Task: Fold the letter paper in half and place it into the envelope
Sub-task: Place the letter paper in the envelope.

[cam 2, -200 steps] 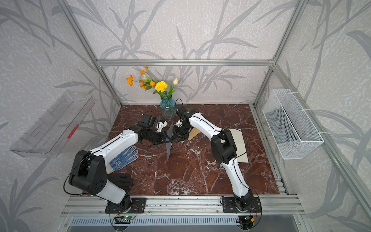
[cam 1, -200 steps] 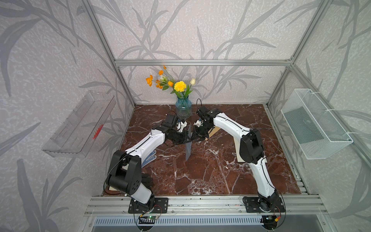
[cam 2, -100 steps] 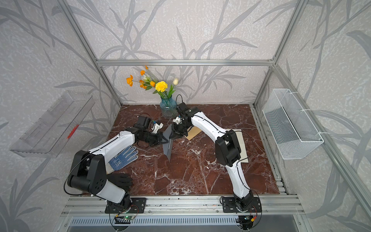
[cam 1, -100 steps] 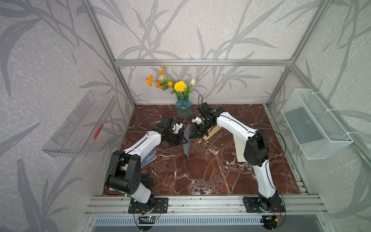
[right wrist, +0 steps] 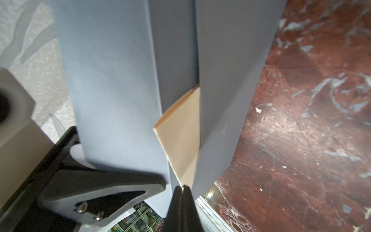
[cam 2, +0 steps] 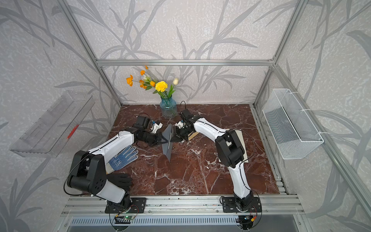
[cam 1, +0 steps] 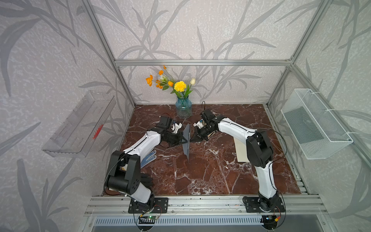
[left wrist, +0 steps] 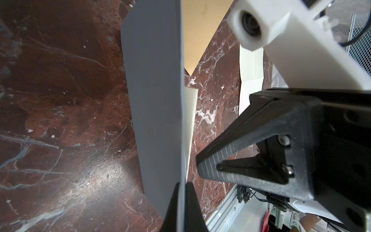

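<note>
Upright paper (cam 1: 186, 141) and vase (cam 1: 183, 109) block the middle; tabletop (cam 1: 200, 174) in front lies open.

Flower vase (cam 1: 183, 108) at back; blue glove (cam 2: 123, 156), black glove (cam 2: 120, 179) left; wire basket (cam 1: 321, 128) right.

Grey sheet (cam 1: 186, 140); white paper (cam 1: 241, 149); red-brown marbled table (cam 1: 200, 172).

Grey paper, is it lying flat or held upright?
Upright: grey paper stands on edge, pinched by the left gripper.
</note>
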Controlling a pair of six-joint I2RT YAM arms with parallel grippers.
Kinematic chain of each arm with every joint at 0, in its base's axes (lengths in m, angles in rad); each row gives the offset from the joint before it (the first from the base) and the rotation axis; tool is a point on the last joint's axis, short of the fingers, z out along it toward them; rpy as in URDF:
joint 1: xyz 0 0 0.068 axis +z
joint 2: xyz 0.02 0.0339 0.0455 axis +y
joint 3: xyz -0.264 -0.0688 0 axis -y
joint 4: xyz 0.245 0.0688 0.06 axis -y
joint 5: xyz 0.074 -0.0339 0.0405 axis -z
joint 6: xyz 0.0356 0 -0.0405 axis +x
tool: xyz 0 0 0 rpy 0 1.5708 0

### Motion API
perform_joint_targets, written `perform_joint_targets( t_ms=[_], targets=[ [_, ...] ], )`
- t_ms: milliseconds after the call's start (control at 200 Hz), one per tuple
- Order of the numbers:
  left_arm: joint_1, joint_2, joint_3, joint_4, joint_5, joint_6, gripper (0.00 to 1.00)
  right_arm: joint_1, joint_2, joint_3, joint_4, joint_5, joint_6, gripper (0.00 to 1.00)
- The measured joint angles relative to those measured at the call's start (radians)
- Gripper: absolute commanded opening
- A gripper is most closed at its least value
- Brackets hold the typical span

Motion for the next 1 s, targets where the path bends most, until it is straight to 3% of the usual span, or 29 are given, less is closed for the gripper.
perform_joint_targets(
  t_ms=[310, 1000],
  targets=[
    [0.000, -0.002, -0.003, 0.000, 0.000, 0.000, 0.00, -0.004, -0.095, -0.050, 0.129, -0.032, 0.032, 0.00],
    [0.000, -0.002, -0.003, -0.001, 0.000, 0.000, 0.00, -0.010, -0.040, -0.171, 0.289, -0.052, 0.096, 0.00]
  ],
)
